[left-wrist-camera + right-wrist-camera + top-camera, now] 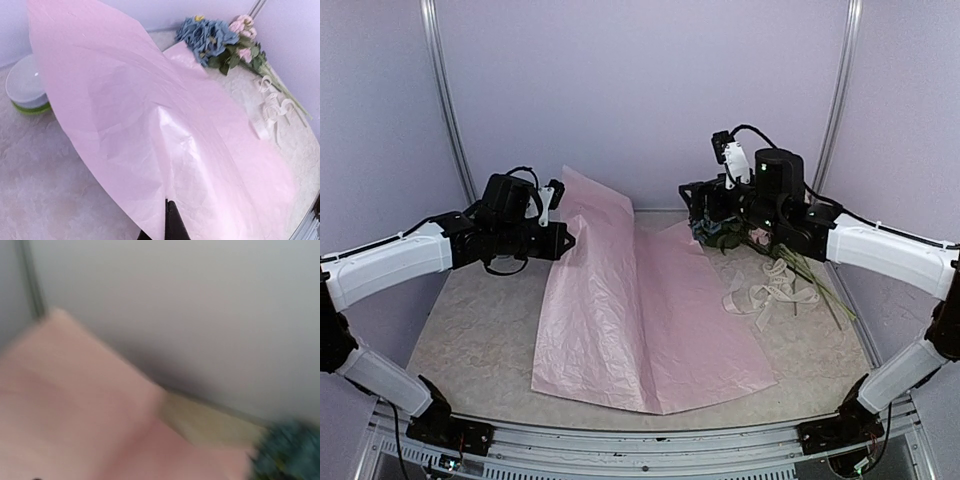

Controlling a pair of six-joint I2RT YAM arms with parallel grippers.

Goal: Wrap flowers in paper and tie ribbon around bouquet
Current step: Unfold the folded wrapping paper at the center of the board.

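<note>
Your left gripper (pixel 567 239) is clamped on the left edge of the paper (pixel 650 330), holding that side up while the rest lies flat. Your right gripper (pixel 705 213) hangs over the flowers (pixel 212 37), which lie just off the paper's far right corner; its jaws are apart. The ribbon (pixel 767 290) lies heaped just right of the paper, by the flower stems.

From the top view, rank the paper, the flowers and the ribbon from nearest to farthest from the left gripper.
1. The paper: its left edge is pinched in the left gripper and held up.
2. The flowers and the ribbon: both lie beyond the paper on the right side, with the flower heads toward the back and the ribbon nearer the front. They are too close to call.
</note>
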